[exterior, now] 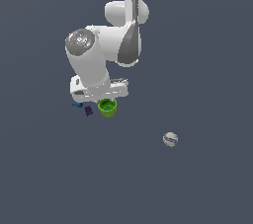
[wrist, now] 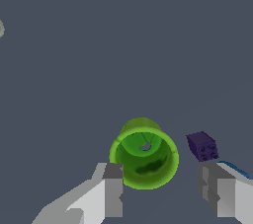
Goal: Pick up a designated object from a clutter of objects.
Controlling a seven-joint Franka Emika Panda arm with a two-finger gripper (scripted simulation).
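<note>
simulated scene: flat featureless grey ground (exterior: 207,45), no room.

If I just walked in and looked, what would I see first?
Probably the big white robot arm reaching down from the top of the exterior view, and right under it the bright green cup, sitting between the open gripper fingers. A small purple block sits beside the cup. A whitish ball with a purple stripe lies alone, off toward the exterior view's right.

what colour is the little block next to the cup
Dark purple block, clearest in the wrist view.
</note>
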